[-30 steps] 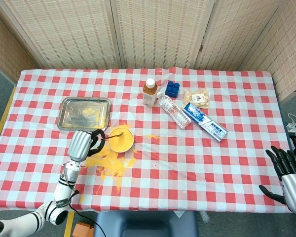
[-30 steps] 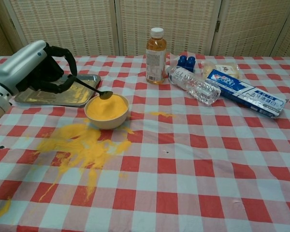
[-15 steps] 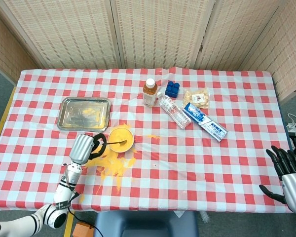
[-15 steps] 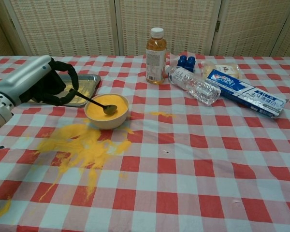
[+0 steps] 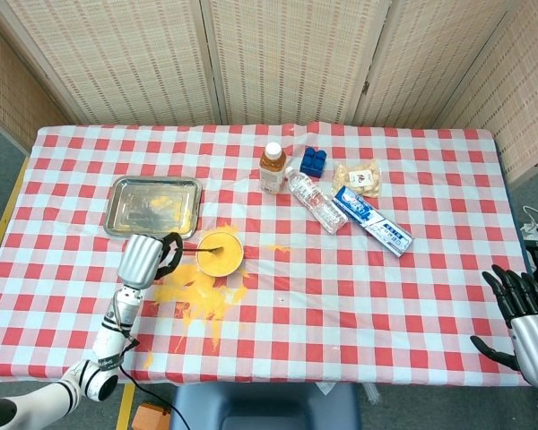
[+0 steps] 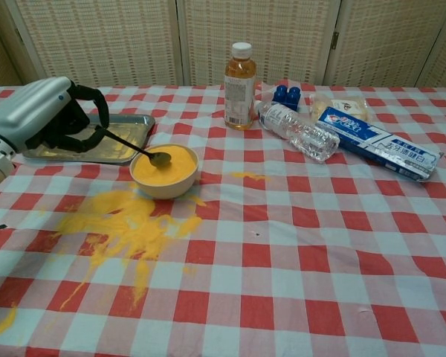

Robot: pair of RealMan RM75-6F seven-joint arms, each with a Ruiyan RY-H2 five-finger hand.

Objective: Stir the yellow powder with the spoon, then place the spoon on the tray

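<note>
A cream bowl (image 5: 221, 253) (image 6: 164, 172) full of yellow powder stands near the table's left front. My left hand (image 5: 148, 260) (image 6: 52, 115) grips the handle of a dark metal spoon (image 5: 203, 249) (image 6: 137, 149), whose scoop rests in the powder near the bowl's middle. A silver tray (image 5: 153, 205) (image 6: 97, 144) lies just behind the hand, dusted with some powder. My right hand (image 5: 520, 309) hangs with fingers spread past the table's right front corner, holding nothing.
Spilled yellow powder (image 5: 202, 300) (image 6: 123, 227) covers the cloth in front of the bowl. Behind stand a juice bottle (image 6: 239, 75), a lying water bottle (image 6: 296, 132), a toothpaste box (image 6: 379, 145), blue blocks (image 6: 286, 96) and a snack bag (image 5: 357, 177).
The left hand dipped toward the bowl and pushed the spoon deeper into the powder, then drew back left; the scoop now sits near the bowl's middle. Right hand unchanged.
</note>
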